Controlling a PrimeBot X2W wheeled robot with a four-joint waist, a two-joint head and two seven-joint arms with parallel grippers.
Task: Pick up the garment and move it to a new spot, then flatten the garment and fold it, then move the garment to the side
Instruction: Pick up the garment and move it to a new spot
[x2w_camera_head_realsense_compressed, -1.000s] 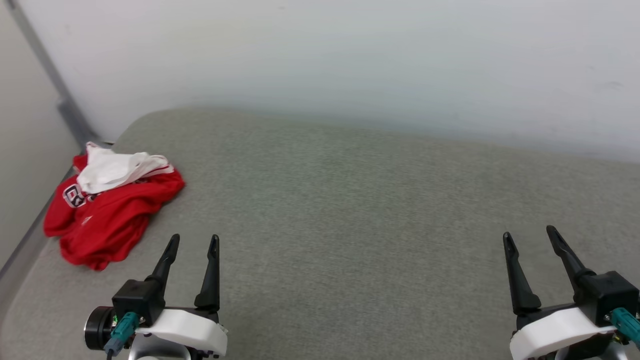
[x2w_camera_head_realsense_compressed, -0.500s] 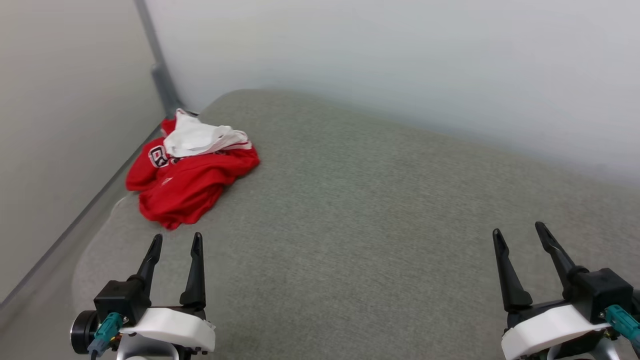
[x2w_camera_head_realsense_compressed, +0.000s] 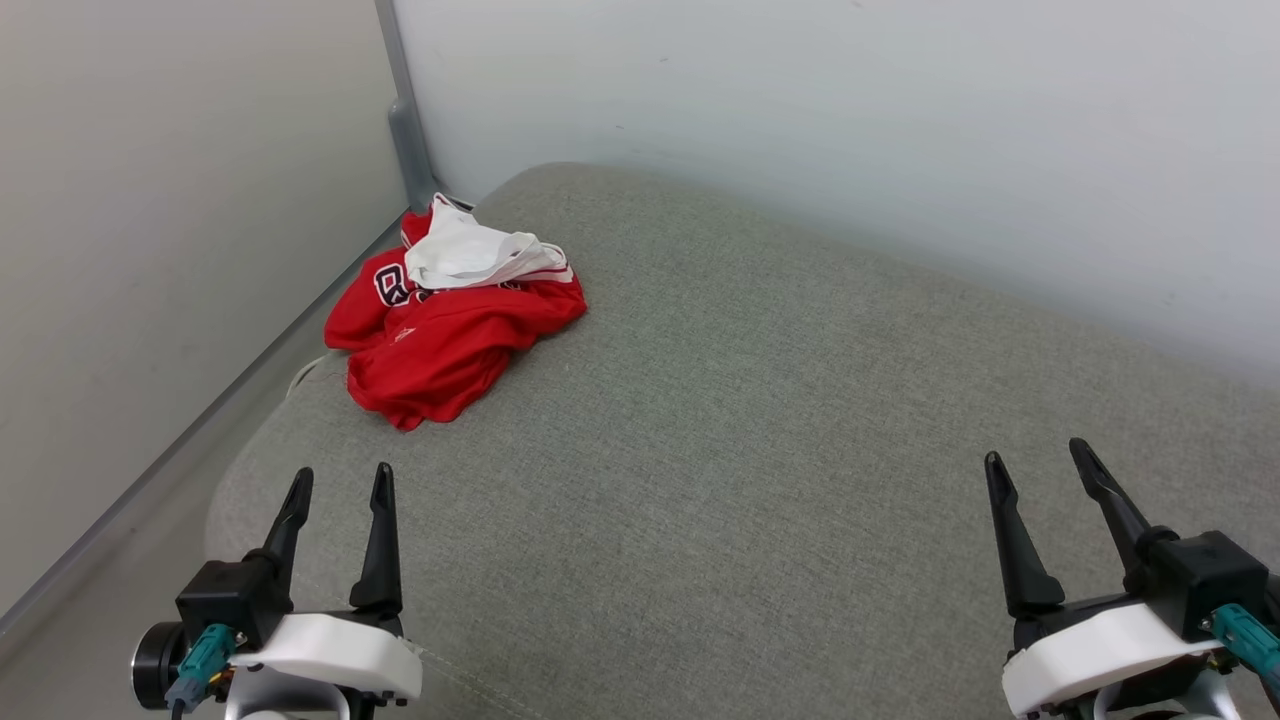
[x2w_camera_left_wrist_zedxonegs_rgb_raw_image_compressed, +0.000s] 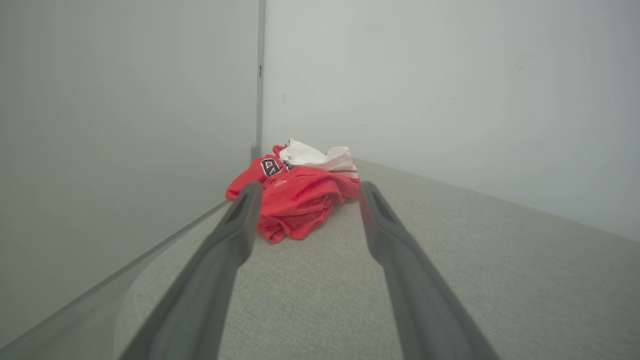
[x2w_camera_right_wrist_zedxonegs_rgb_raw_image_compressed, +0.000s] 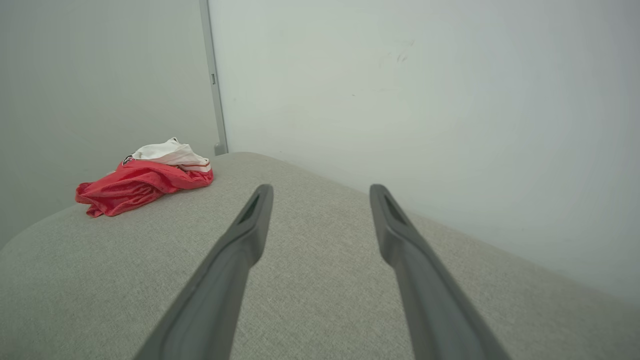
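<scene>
Left gripper (x2w_camera_head_realsense_compressed: 342, 470): standing released with its two dark fingers spread wide, gripping nothing and pointing across the grey cushion (x2w_camera_head_realsense_compressed: 760, 450).
Right gripper (x2w_camera_head_realsense_compressed: 1035, 451): likewise standing wide open and empty, its fingers reaching out over bare grey fabric.
Garment (x2w_camera_head_realsense_compressed: 450, 330): lying crumpled in a loose red heap, with a white sleeve (x2w_camera_head_realsense_compressed: 465, 255) bunching on top, striped trim showing at the sleeve's edge, and part of a black, white-outlined number (x2w_camera_head_realsense_compressed: 392, 287) peeking out on the side away from the right gripper.
Garment's place: sitting ahead of the left gripper, well beyond its fingertips and apart from them. In the left wrist view it is showing between the two fingers. It is lying far off to the left of the right gripper, close to the corner where the walls (x2w_camera_head_realsense_compressed: 800, 120) are meeting.
Change from earlier: the head camera is turning leftward, so the heap is now showing nearer the picture's middle. The garment itself is keeping its shape and spot on the cushion, and both grippers are staying open.
</scene>
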